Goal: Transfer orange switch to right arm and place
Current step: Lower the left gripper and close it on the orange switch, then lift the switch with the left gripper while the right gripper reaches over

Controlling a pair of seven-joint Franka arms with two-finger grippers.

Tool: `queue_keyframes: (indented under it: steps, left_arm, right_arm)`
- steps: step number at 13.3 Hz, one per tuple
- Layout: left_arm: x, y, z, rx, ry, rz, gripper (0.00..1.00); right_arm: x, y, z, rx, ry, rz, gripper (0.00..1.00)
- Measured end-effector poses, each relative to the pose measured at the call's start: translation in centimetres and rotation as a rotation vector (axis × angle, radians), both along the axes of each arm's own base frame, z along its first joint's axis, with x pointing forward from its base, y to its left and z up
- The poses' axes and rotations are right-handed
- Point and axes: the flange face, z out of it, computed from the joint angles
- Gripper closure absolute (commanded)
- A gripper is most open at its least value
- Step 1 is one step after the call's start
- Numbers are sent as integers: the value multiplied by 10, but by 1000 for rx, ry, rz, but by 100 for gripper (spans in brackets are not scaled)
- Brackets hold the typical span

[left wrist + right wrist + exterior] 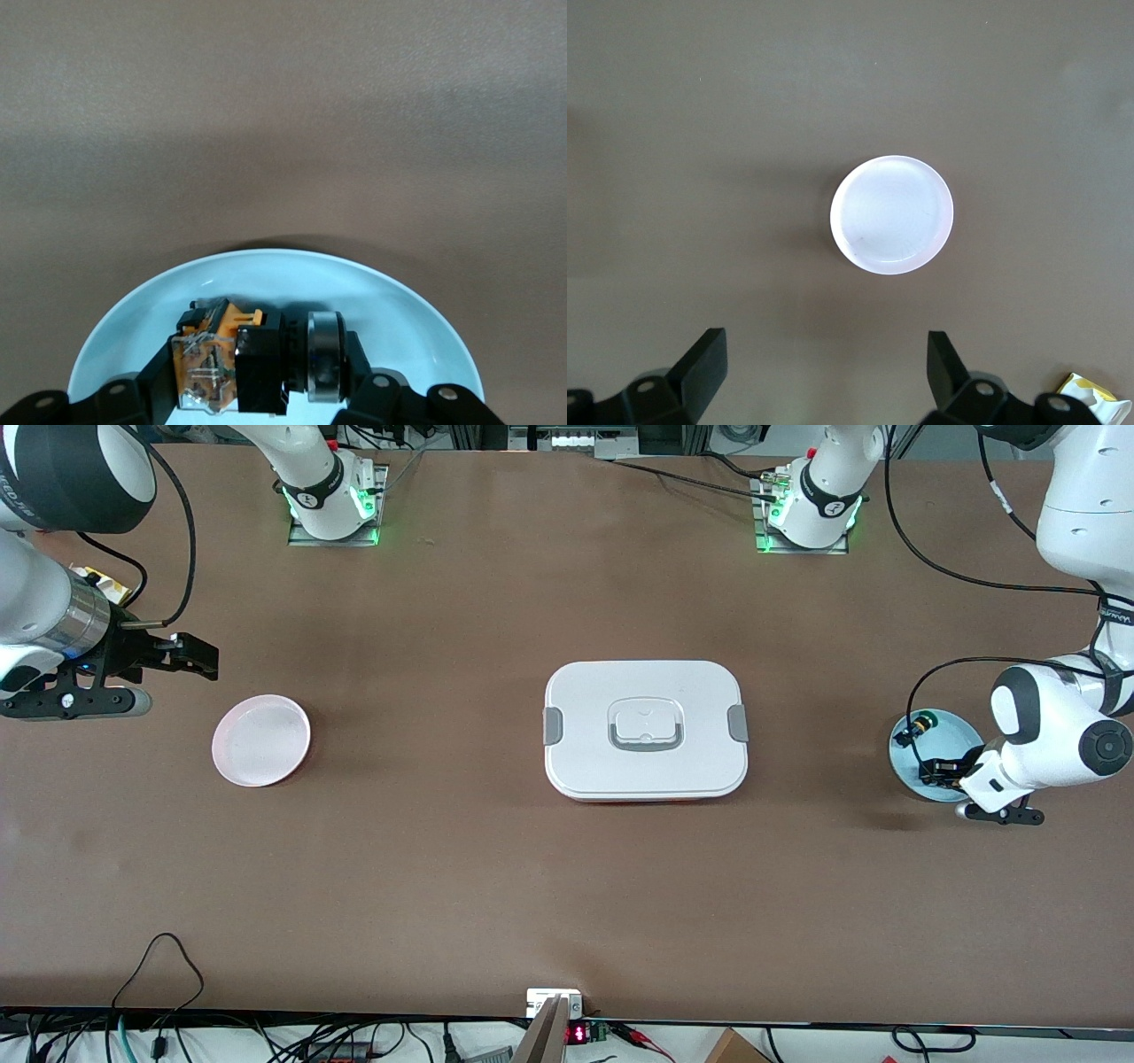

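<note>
The orange switch (232,359), with a black body, a silver ring and an orange rear block, lies on its side in a light blue plate (403,310) at the left arm's end of the table. My left gripper (262,372) is shut on it, one finger at each end. In the front view, the left gripper (944,771) is down in the blue plate (952,731). My right gripper (193,657) hangs open and empty over the table at the right arm's end, near a pink plate (261,740). The pink plate (892,214) shows empty ahead of the right gripper (828,365).
A second button with a green-yellow cap (921,724) lies in the blue plate. A white lidded container (645,729) sits mid-table between the two plates. A small yellow and white packet (1091,410) lies near the right gripper.
</note>
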Motion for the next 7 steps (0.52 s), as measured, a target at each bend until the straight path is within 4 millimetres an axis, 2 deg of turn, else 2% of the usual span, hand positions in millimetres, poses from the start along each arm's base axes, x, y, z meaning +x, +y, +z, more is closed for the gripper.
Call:
queue_keyframes:
  steps: [3, 5, 7]
  left_arm:
    - [5, -11, 23, -15, 27, -14, 88]
    - [8, -32, 57, -40, 89, -39, 88]
    - [13, -57, 99, -78, 160, -63, 88]
  right_arm:
    - [0, 0, 0, 0, 0, 0, 0]
    - [0, 0, 0, 0, 0, 0, 0]
    - [0, 0, 0, 0, 0, 0, 0]
